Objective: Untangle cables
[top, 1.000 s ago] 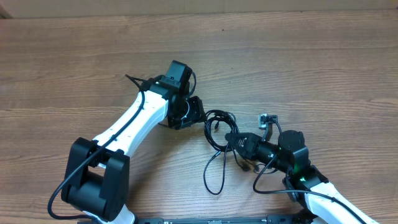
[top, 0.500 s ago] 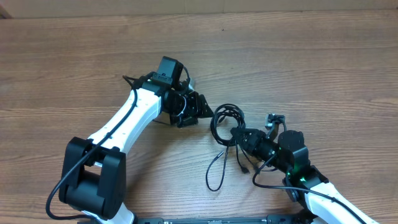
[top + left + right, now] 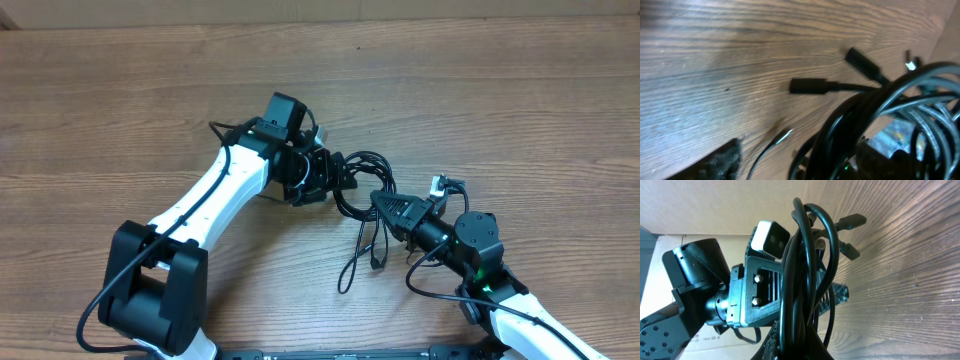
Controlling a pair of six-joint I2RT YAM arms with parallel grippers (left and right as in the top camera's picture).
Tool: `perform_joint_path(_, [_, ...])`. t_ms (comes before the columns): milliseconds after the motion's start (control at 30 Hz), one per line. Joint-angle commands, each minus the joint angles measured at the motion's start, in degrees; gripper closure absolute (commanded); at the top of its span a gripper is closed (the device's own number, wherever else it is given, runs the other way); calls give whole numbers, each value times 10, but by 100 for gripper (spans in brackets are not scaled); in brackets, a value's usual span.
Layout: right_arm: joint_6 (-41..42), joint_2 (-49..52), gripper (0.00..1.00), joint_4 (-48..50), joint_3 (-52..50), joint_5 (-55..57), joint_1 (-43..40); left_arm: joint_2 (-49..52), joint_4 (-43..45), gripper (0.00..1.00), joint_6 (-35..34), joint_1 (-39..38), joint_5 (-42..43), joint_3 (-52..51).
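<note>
- Wooden table (image 3: 520, 100) is under both arms, and the black cables (image 3: 364, 170) are bunched as a coil near its middle, between the two arms.
- Compared with one second ago, the left gripper (image 3: 340, 176) has come forward. Then it was just beside the coil, half a second ago it was a little apart, and now it reaches into the loops.
- Its jaws stand wide. The left wrist view is filled by the bundle only at the lower right and shows two plugs (image 3: 807, 86) and a third cable end over the wood.
- The right gripper (image 3: 384, 203) is closed tight on the cables. In the right wrist view the bundle rises straight out from between its fingers.
- This gripper has also moved up and toward the left arm, and it carried the coil with it.
- The long loop that lay rounded on the table earlier now hangs as narrower loose strands (image 3: 352, 268) below the right gripper.
- My judgement: one arm holds the knot while the other looks for a strand, so the separating is only starting. The coil itself is not yet opened.
</note>
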Motion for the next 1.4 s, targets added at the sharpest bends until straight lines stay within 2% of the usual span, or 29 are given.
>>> perform_joint_path(0, [25, -8, 94, 10, 0, -9, 1, 1, 13, 47, -28, -20, -8, 6])
perform_joint_path(33, [25, -8, 94, 12, 0, -8, 1, 1, 12, 58, -28, -26, -14, 6])
perform_joint_path(167, [25, -8, 94, 12, 0, -5, 1, 1, 6, 79, -27, -42, -28, 6])
perform_joint_path(267, [23, -8, 94, 12, 0, 2, 1, 1, 6, 83, -28, -46, -26, 6])
perform_joint_path(400, [22, -8, 94, 12, 0, 24, 1, 1, 5, 83, -28, -46, -11, 6])
perform_joint_path(533, [8, -8, 94, 9, 0, 37, 1, 1, 9, 96, -28, -45, 21, 6])
perform_joint_path(700, [8, -8, 94, -3, 0, 37, 1, 1, 11, 96, -28, -44, 2, 6])
perform_joint_path(767, [8, -8, 91, -7, 0, 37, 1, 1, 10, 96, -27, -43, -27, 6])
perform_joint_path(867, [7, -8, 78, -39, 0, 37, 1, 1, -6, 95, -13, -42, -137, 6])
perform_joint_path(933, [-20, -8, 73, -69, 0, 37, 1, 1, -21, 95, -8, -42, -227, 6])
perform_joint_path(1033, [-104, -8, 71, -101, 0, 34, 1, 1, -38, 96, -3, -42, -344, 6])
perform_joint_path(1133, [-189, -8, 72, -114, 0, 21, 1, 1, -29, 96, 65, -42, -371, 6])
perform_joint_path(1233, [-255, -8, 62, -118, 0, 4, 1, 1, -14, 95, 169, -42, -368, 6])
perform_joint_path(1267, [-300, -8, 57, -115, 0, -10, 1, 1, -10, 96, 225, -44, -365, 6])
perform_joint_path(1367, [-366, -8, 57, -107, 3, -44, 1, 1, -6, 95, 279, -44, -359, 6])
